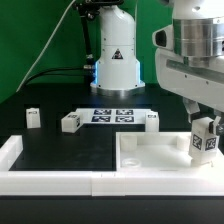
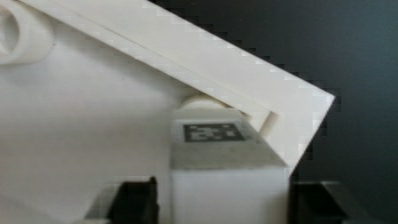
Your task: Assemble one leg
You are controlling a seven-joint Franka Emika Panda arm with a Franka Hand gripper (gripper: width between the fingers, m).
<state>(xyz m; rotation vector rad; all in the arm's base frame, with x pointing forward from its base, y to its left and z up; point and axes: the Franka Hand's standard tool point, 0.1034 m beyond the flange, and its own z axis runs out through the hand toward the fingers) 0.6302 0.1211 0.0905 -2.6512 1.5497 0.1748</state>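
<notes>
Black table [image 1: 60, 140]; claw [image 1: 204, 133] clamps the leg [image 1: 204, 145] at tabletop [image 1: 150, 152] corner, fingertips [image 2: 128, 200] partly cropped.

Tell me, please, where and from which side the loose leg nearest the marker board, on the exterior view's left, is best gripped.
Probably at its middle, across the two long sides, coming straight down: the leg seems to lie flat on the table, against the marker board, with its top unobstructed.
</notes>
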